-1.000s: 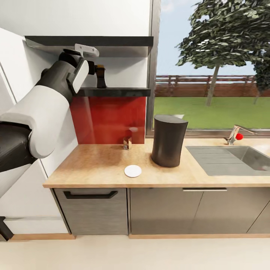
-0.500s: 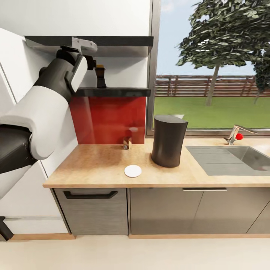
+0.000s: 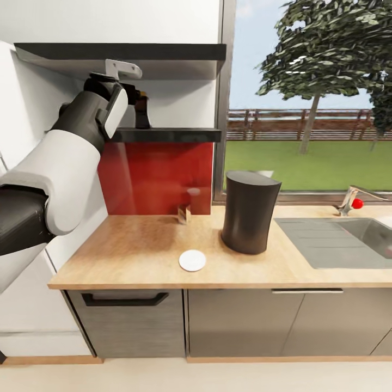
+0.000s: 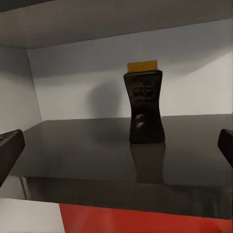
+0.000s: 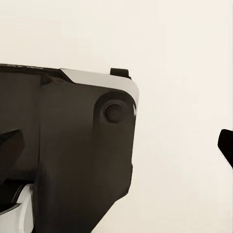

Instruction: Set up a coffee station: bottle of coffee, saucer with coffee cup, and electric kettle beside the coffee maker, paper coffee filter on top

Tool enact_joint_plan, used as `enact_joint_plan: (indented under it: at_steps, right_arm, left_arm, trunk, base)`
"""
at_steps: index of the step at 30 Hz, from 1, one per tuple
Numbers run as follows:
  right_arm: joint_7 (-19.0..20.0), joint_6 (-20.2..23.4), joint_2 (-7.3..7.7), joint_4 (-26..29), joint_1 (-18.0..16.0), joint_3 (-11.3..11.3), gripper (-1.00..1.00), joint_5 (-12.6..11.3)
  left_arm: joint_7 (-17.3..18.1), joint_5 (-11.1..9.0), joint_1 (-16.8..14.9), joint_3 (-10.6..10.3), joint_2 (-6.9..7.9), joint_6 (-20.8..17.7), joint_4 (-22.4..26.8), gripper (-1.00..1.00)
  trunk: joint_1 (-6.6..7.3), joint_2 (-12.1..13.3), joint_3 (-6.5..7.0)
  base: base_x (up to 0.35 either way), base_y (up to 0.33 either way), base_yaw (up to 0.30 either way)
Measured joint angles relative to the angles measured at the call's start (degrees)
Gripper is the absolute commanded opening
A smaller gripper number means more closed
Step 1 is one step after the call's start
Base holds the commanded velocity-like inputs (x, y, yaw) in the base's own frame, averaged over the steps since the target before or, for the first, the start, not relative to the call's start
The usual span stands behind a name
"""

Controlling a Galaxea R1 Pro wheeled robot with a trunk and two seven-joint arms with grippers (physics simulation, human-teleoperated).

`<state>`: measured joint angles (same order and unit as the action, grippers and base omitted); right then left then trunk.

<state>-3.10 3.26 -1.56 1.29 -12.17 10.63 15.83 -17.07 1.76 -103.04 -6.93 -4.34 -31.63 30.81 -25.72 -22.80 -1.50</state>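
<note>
1 bottle of coffee (image 4: 143, 102) on kitchen shelf (image 4: 97, 145)

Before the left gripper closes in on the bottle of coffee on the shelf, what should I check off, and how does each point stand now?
1. Left gripper open: ok, fingertips spread wide.
2. Bottle of coffee upright on the kitchen shelf: ok.
3. Bottle centred between the fingers: ok, roughly, in the left wrist view.
4. Bottle within the fingers' reach: not ok, it stands well beyond the tips.
5. Free counter beside the coffee maker: ok, bare kitchen countertop around the saucer.
6. Right gripper open: ok.
</note>
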Motion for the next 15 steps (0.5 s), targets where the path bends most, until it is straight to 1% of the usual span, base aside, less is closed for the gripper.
enact_joint_plan:
  at_steps: [5, 6, 9, 15]
  right_arm:
    - [0.04, 0.0, 0.0, 0.0, 0.37, 0.0, 1.0, 0.0]
    - [0.02, 0.0, 0.03, 0.0, 0.45, 0.01, 1.0, 0.0]
    - [0.05, 0.0, 0.13, 0.0, 0.55, 0.02, 1.0, 0.05]
    - [0.08, 0.0, 0.18, 0.0, 0.59, 0.06, 1.0, 0.09]
  left_arm:
    - [-0.08, 0.01, 0.2, 0.03, 0.01, 0.07, -0.14, 1.0]
    - [-0.08, -0.02, 1.03, 0.01, 0.01, 0.24, -0.07, 1.0]
    - [-0.07, -0.01, 2.02, -0.01, 0.03, 1.3, -0.04, 1.0]
    - [-0.07, 0.0, 2.44, -0.02, 0.11, 2.36, -0.09, 1.0]
  trunk:
    - [0.0, 0.0, 0.0]
    - [0.0, 0.0, -0.01]
    - [0.0, 0.01, 0.0]
    - [0.01, 0.0, 0.0]
  base:
    - [0.212, 0.0, 0.0]
    - [0.295, 0.0, 0.0]
    - [0.32, 0.0, 0.0]
    - [0.331, 0.0, 0.0]
